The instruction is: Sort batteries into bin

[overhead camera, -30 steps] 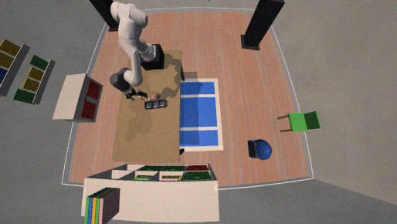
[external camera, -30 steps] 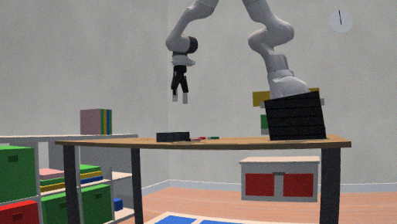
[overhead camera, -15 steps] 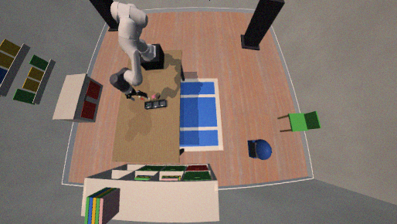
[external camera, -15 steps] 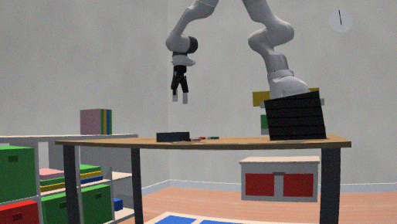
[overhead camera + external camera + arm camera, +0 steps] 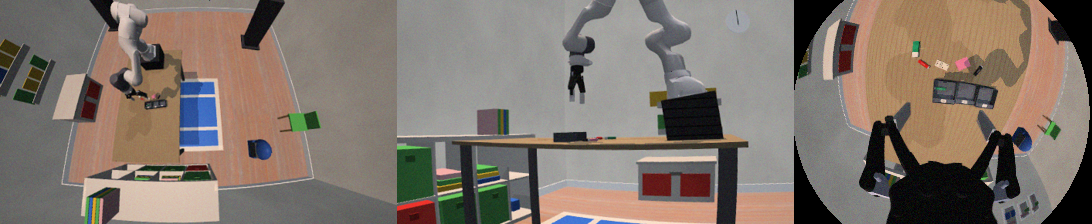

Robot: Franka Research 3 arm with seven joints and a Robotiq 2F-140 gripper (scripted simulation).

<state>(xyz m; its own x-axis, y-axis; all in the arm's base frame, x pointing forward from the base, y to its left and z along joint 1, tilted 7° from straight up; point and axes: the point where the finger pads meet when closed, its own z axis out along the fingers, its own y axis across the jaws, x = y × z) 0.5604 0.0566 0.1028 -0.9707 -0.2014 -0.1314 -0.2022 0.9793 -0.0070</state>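
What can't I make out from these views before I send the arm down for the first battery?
- Bin letters: too small and blurred in the wrist view, so S can't be told.
- Small items: only coloured specks in wrist and top views; battery types unreadable.
- Exterior view: the bin's wall hides its inside.
- Gripper: open, high above the table.

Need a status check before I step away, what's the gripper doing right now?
Gripper: jaws fully open, holding nothing, hanging high above the table.
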